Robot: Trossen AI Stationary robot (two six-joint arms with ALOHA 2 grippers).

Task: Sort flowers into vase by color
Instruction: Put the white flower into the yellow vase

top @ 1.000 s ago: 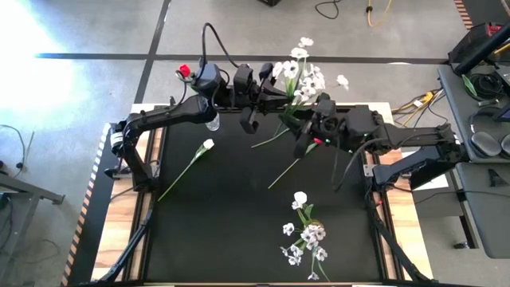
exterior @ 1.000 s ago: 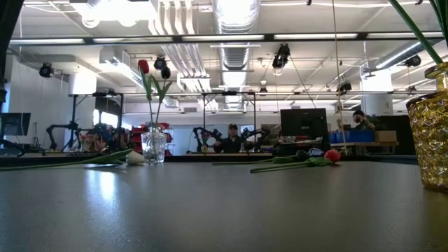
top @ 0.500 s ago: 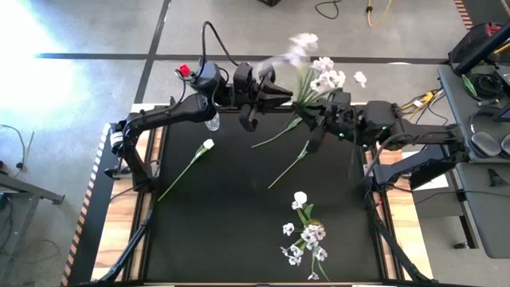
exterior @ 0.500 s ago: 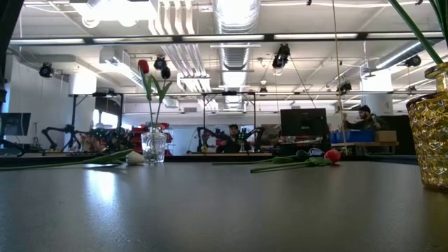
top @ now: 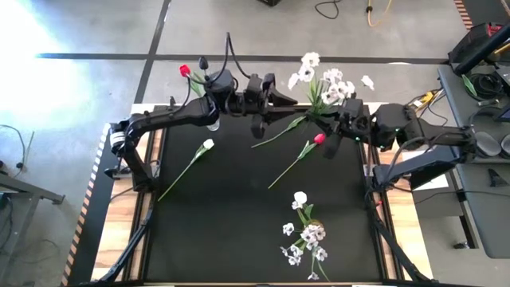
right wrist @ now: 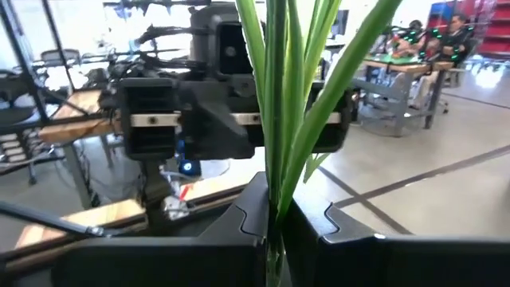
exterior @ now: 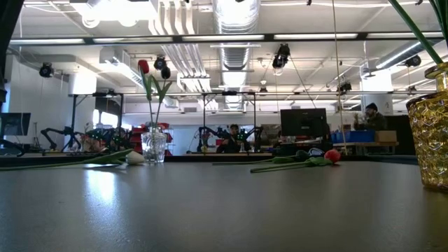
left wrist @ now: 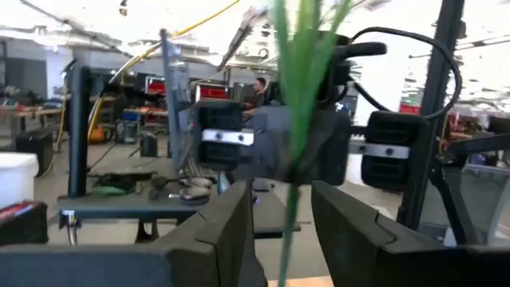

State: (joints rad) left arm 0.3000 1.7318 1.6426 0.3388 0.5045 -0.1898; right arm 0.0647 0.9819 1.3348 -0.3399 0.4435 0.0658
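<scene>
While both arms meet over the mat's (top: 239,231) far edge in the high view, the right gripper (top: 333,123) is clamped on the green stems of a white spray (top: 327,80), whose blossoms reach out past the edge. The left gripper (top: 280,102) sits just beside those stems with its fingers apart, gripping nothing. A red tulip (top: 319,139) lies on the mat near the right gripper, a white tulip (top: 208,144) lies on the left half, and another white spray (top: 307,235) lies at the near edge. A small glass vase (top: 212,123), partly under the left arm, stands at the far left with a red head (top: 185,70) above it.

From table height, the glass vase (exterior: 154,145) holds a red and a dark tulip (exterior: 165,72); a gold vase (exterior: 430,126) stands at the right edge. Neither gripper shows.

Seen from the left wrist, the stems (left wrist: 301,96) stand between the spread fingers (left wrist: 231,219), and I cannot tell whether either one touches them.

Seen from the right wrist, the fingers (right wrist: 251,211) pinch the stems (right wrist: 279,104), with the left gripper (right wrist: 231,119) facing them.
</scene>
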